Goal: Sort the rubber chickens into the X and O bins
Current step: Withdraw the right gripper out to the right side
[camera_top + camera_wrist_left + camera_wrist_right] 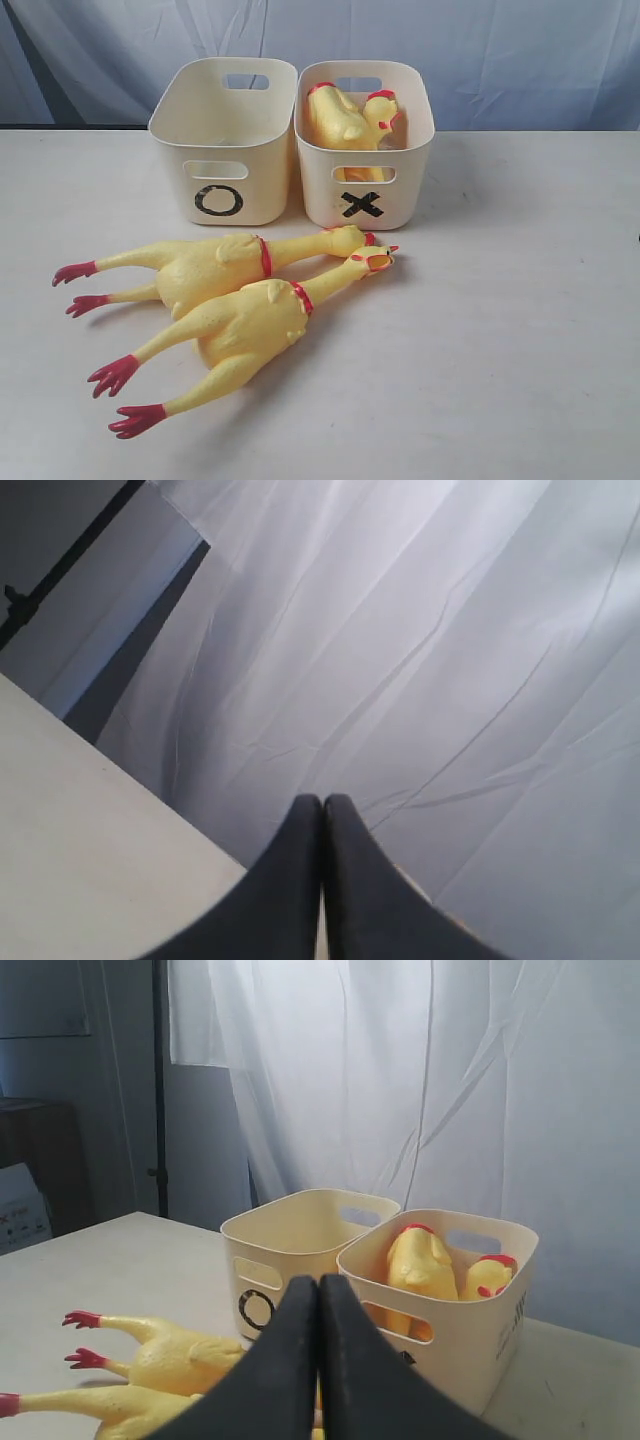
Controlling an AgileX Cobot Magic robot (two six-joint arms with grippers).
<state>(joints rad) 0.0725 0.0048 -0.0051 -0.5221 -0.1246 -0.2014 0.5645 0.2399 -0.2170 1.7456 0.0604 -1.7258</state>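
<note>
Setting: a pale table (520, 350) in front of a white curtain (500, 60).
O bin (200, 150): a cream tub with a black O on its near wall. It stands upright at the far middle of the table, on the left of the pair, and nothing shows inside it.
X bin (410, 190): a matching tub with a black X, just to the right of the O bin. Their sides are close together, perhaps touching.
Binned chickens (345, 120): yellow rubber bodies with red combs inside the X bin, apparently two. How they lie cannot be told.
Far chicken (215, 265): lies flat on the table just in front of the bins, red feet to the left and head to the right below the X.
Near chicken (245, 325): lies alongside and against the far chicken. Its feet point near-left and its open beak ends beside the other's head.
Left gripper (322, 802): its dark fingers are pressed together with nothing between them, over a table edge and facing the curtain.
Right gripper (318, 1282): its fingers are pressed together and empty, facing the bins, with the table chickens ahead and lower down.
</note>
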